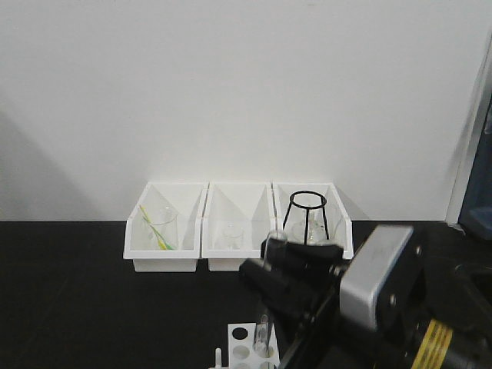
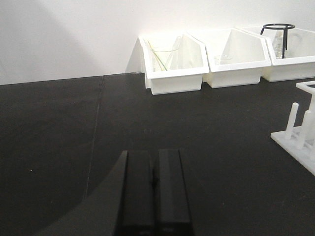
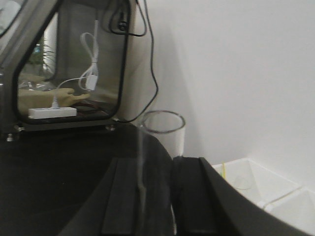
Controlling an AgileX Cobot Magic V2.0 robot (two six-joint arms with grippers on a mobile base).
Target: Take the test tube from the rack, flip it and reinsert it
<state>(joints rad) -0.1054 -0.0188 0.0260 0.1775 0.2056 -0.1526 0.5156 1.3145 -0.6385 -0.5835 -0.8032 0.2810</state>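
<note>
Above the rack, front of bench: right gripper [image 1: 270,265] holds the test tube [image 1: 275,244] up in the air, well clear of the holes.
Tube: open rim up in front view; in wrist view rim [image 3: 162,122] shows past the fingers, glass body runs down between them.
Right gripper state: clamped on the tube, fingers [image 3: 189,194] either side of the glass.
Left gripper [image 2: 153,189]: jaws pressed together, nothing in them, hovering low over the black mat [image 2: 59,128], well apart from the action.
Rack [image 1: 244,347]: white block at bottom edge of front view, just below the held tube; a second tube [image 1: 262,337] stands in one hole, others look free. Pegs [image 2: 292,119] visible in left wrist view.
Step (my read): tube is out, flip is in hand or abt to start; can't tell how much wrist roll is done.
Next move needs: turn tube end-for-end, line it up vertical over a free hole, lower slowly.
Nearby: three white bins [image 1: 165,231] at back wall w/ beakers; black wire stand [image 1: 307,215] in the rightmost.
In the way: second tube sits close to the target holes; arm bulk hides much of the rack from the front cam.
</note>
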